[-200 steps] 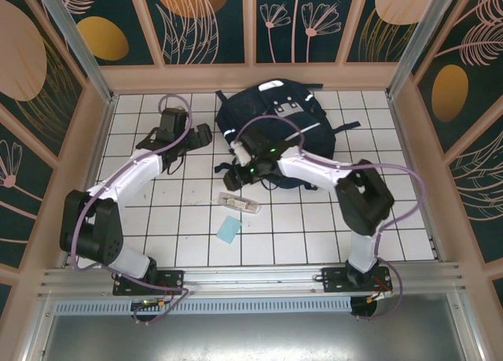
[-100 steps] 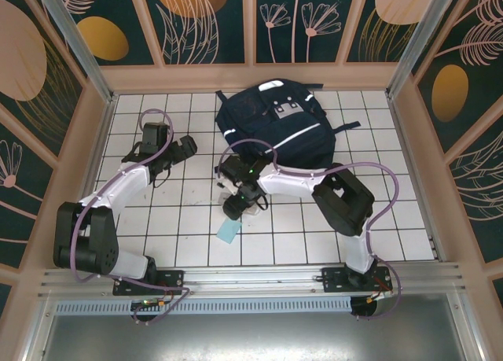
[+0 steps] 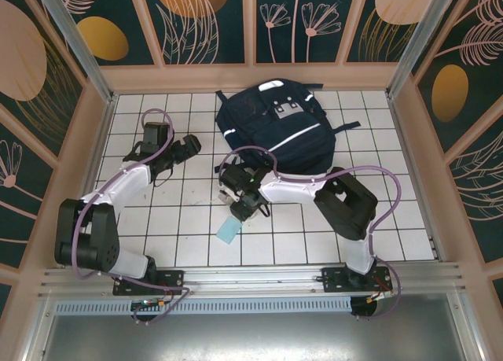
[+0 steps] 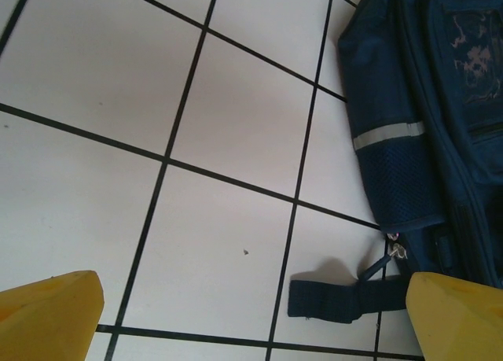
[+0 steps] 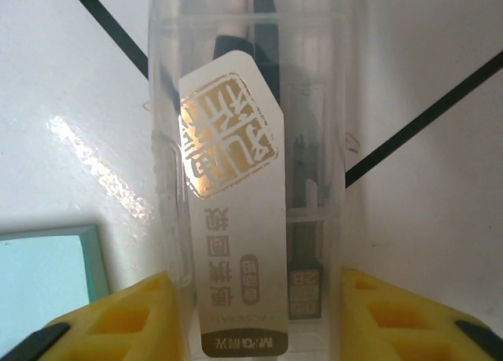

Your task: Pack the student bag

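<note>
Well, nothing looks packed yet: near the bag (image 3: 275,129) the right claw (image 5: 255,318) squeezes the pen box (image 5: 236,180), and the left claw (image 4: 251,318) is wide apart.

white tiled floor (image 3: 189,219) ringed by dark floral wall panels (image 3: 206,31).

The right gripper (image 3: 245,207) is brought away from the bag (image 3: 275,129) and lowered over the case (image 5: 236,164), whose sides are now met by its narrowed jaws. The left gripper (image 3: 189,146) is drawn slightly back from the bag.
</note>
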You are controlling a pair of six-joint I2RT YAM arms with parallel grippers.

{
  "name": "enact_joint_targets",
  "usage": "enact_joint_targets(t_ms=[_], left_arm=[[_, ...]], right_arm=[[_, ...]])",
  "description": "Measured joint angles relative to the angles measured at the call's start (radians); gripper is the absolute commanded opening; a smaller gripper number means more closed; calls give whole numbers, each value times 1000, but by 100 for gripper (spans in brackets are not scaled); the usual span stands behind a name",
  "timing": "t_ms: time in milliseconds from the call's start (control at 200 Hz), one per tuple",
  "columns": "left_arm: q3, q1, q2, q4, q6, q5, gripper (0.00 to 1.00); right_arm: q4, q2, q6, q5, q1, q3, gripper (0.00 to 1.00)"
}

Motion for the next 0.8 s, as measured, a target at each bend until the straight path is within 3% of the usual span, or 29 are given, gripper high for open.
enact_joint_targets(t_ms=[75,270,435,616,801], left_arm=[[10,0,4,0,0,14,99],[34,0,4,7,0,50,98],[37,0,4,30,0,107,98],[82,-30,7,50,2,155,91],[231,-206,76,51,63,118,81]], right_arm=[[2,0,-2,3,0,0,29],[1,-18,-1,-15,-14,1,28],[-2,-108,21,-98,-84,16,29],[-3,-297,92,-168,-232,19,28],[-32,-451,188,-173,-475,18,27]])
